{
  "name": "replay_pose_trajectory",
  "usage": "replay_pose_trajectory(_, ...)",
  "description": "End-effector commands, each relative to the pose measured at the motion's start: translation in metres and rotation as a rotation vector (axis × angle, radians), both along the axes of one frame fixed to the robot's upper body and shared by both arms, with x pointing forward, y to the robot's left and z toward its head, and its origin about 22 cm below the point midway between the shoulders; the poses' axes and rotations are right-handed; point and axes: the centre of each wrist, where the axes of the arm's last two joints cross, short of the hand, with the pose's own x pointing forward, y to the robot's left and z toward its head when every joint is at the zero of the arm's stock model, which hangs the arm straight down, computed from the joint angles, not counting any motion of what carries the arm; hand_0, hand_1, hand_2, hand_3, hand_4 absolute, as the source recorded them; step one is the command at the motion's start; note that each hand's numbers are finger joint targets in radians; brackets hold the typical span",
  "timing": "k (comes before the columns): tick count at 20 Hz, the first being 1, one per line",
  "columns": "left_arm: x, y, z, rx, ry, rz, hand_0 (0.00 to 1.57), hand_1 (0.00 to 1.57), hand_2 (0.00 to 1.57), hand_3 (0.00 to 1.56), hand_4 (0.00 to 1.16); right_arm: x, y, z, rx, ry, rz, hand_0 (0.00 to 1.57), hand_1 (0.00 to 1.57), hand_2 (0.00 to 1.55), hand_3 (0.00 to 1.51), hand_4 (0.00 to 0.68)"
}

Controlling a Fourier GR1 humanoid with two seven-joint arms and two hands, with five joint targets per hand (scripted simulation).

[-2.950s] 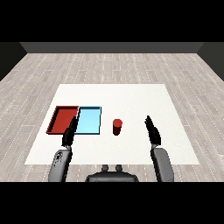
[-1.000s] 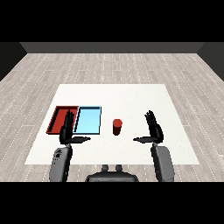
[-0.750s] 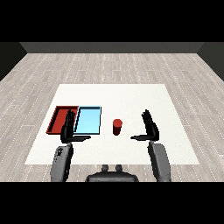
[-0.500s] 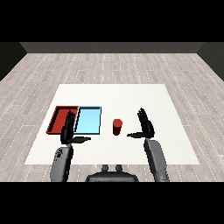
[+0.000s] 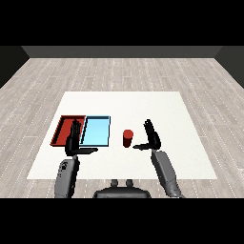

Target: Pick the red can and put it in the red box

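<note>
A smooth cylindrical red can (image 5: 127,138) is flanked by the open, empty right hand (image 5: 152,137) on the white tabletop.

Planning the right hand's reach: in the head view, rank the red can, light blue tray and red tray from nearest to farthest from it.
From the right hand:
1. Red can, just to its left, standing apart from the open fingers.
2. Light blue tray, beyond the can, toward the table's left.
3. Red tray, farthest, on the blue tray's far side, next to the left hand.
</note>
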Motion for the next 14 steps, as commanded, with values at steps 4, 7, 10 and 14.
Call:
replay_pose_trajectory(4, -0.005, 0.011, -0.003, -0.01, -0.011, -0.017, 0.0, 0.0, 0.0, 0.0, 0.0, 0.002, 0.031, 0.006, 0.011, 0.021, 0.038, 0.0, 0.0, 0.0, 0.0, 0.0)
replay_pose_trajectory(7, -0.007, 0.013, -0.007, -0.015, -0.011, -0.011, 0.0, 0.0, 0.0, 0.0, 0.0, -0.001, 0.059, -0.016, 0.018, 0.028, 0.02, 0.0, 0.0, 0.0, 0.0, 0.0)
replay_pose_trajectory(10, -0.015, 0.007, 0.0, -0.043, -0.007, -0.016, 0.0, 0.0, 0.0, 0.0, 0.0, 0.003, 0.043, -0.01, 0.015, 0.025, 0.033, 0.0, 0.0, 0.0, 0.0, 0.0)
replay_pose_trajectory(14, -0.005, -0.001, 0.011, -0.033, -0.015, -0.012, 0.0, 0.0, 0.0, 0.0, 0.0, 0.001, 0.034, -0.021, 0.019, 0.057, 0.036, 0.0, 0.0, 0.0, 0.0, 0.0)
